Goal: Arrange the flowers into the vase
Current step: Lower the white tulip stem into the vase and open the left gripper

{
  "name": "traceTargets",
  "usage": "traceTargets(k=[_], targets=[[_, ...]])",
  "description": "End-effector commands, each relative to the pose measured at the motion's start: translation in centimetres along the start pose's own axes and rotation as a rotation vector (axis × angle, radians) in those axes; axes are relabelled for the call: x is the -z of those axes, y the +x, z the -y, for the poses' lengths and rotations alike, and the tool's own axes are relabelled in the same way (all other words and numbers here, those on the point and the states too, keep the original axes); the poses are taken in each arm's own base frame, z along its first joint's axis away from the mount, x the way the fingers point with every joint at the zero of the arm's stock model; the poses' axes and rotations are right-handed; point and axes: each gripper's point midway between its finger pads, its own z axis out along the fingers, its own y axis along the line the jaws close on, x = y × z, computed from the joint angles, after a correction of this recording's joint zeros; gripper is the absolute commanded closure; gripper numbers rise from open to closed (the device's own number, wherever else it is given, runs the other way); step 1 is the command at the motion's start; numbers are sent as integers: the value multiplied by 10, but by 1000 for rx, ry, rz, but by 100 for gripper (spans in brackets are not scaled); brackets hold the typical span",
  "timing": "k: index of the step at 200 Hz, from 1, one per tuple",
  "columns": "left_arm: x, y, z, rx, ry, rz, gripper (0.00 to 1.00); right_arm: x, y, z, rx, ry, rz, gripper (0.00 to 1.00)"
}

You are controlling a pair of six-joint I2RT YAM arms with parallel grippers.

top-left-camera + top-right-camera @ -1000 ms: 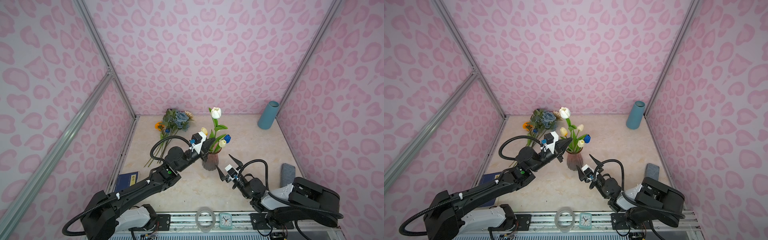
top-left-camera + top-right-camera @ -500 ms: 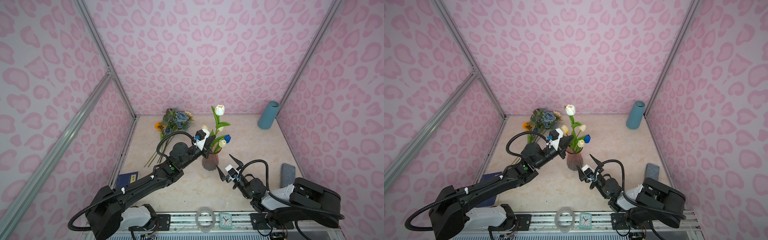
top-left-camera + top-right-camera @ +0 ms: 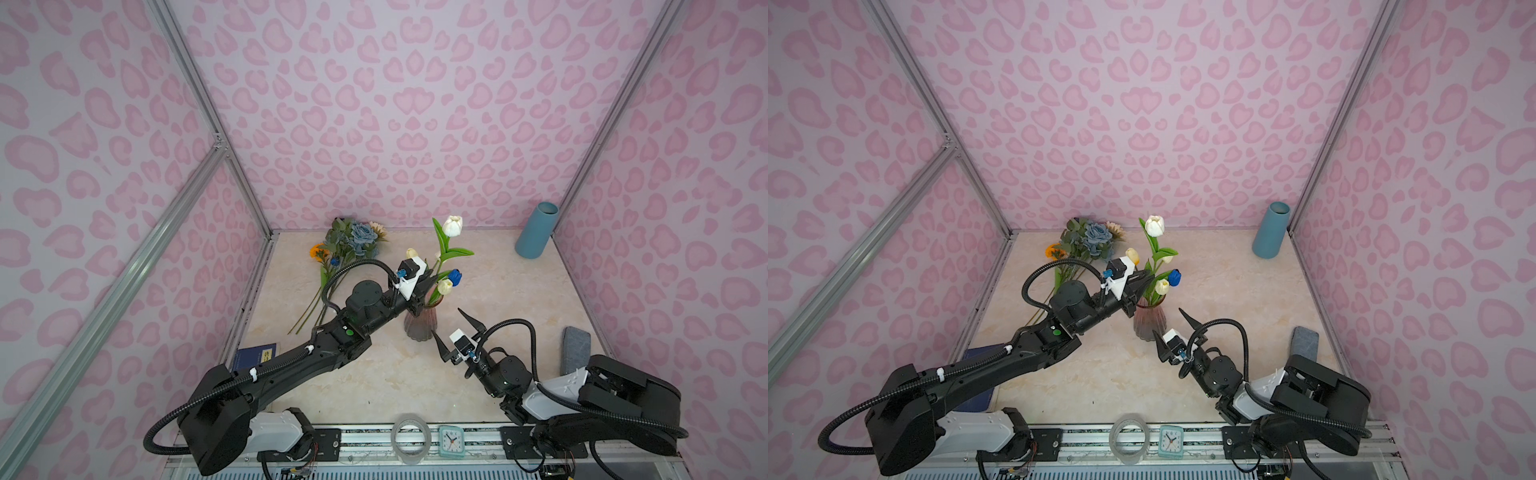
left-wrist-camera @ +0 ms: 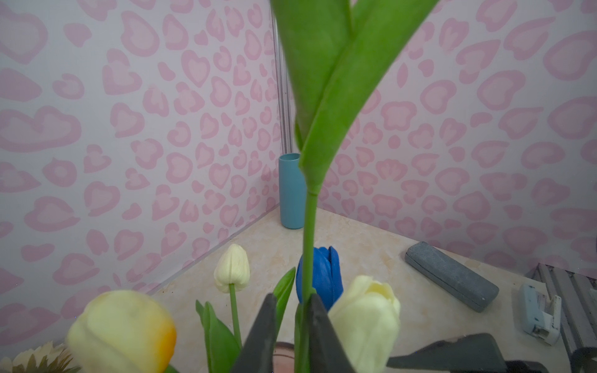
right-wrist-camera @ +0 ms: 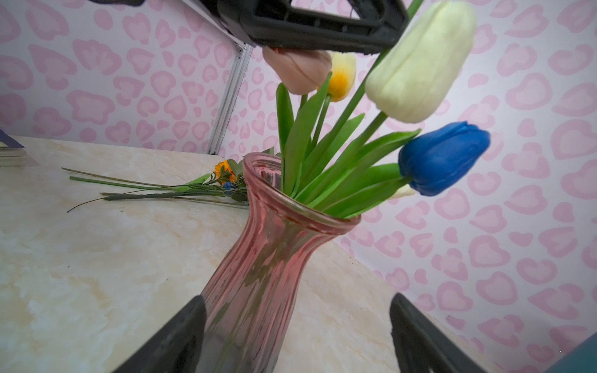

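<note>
- My left hand (image 4: 290, 295) stands over the vase (image 3: 420, 326). Its fingers are parted a little around the stem of the tall white tulip (image 3: 452, 225), which runs upright between them, and they do not squeeze it.
- That tulip sits in the vase with the cream ones, a pink one and the blue tulip (image 5: 444, 158).
- My right hand (image 3: 446, 321) is spread wide just beside the vase, holding nothing.
- The other flowers (image 3: 353, 245) lie on the surface (image 3: 374, 374), left of the vase and farther back. Their blooms are at the back wall and their stems slant toward the left wall, so I judge my left arm the nearer.
- Backing off, I must clear the tulip heads crowding my fingers. Bare surface lies between the vase and the bunch, but the stem ends lie close to the left wall.
</note>
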Motion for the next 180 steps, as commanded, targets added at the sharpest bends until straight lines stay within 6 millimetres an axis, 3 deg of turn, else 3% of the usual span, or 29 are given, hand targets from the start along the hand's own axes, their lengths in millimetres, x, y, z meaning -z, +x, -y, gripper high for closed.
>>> traceTargets(k=[1, 17, 74, 115, 180], targets=[[0, 4, -1, -1, -3, -12, 73, -1, 1, 0, 6, 3, -4, 12], [0, 6, -2, 5, -11, -19, 68, -2, 0, -1, 3, 2, -1, 12], [1, 22, -1, 22, -12, -67, 68, -3, 1, -1, 9, 5, -7, 11], [16, 38, 1, 58, -12, -135, 68, -2, -1, -2, -4, -5, 4, 11], [33, 35, 3, 52, -23, -155, 65, -4, -2, -6, -5, -21, 6, 11]])
